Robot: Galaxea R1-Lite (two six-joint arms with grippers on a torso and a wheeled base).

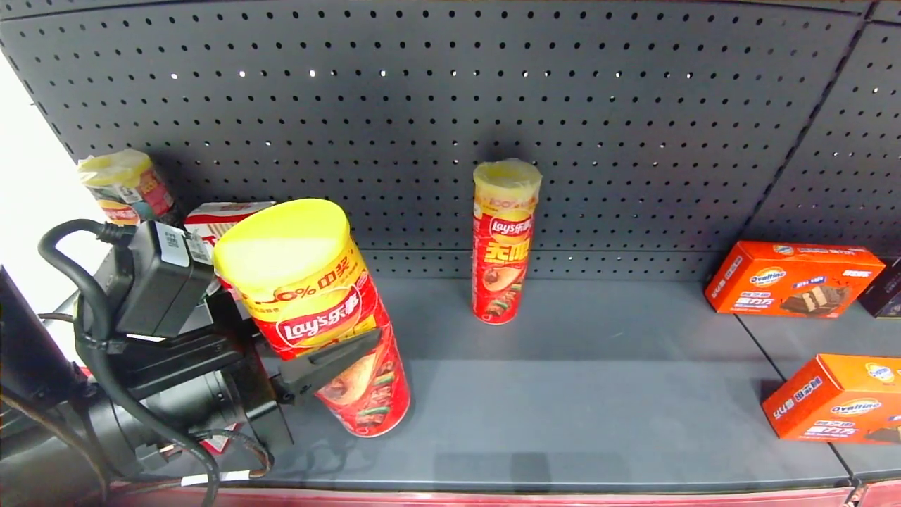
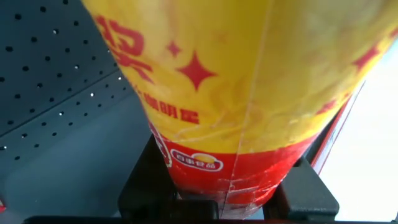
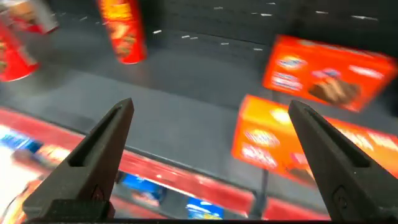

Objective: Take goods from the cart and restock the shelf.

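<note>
The left gripper [image 1: 331,352] was clamped around a chips can [image 1: 310,296] at about mid-height, one dark finger lying across the red lower part of the label. In the left wrist view the two fingers [image 2: 149,190] pressed on either side of the can [image 2: 236,93]. The can's long axis was tilted off vertical: its yellow lid leaned up and toward the robot's left, and its red base pointed down at the front left part of the shelf [image 1: 598,394]. Whether the base touched the deck could not be told.

A second can [image 1: 505,243] stood upright farther back, near the pegboard back [image 1: 563,105] and well apart from the held one. A third can [image 1: 127,186] and a white and red box [image 1: 225,215] sat at the far left. Two orange boxes [image 1: 792,278] lay on the right.

The right gripper [image 3: 214,162] was spread wide and empty, in front of the shelf's edge.
</note>
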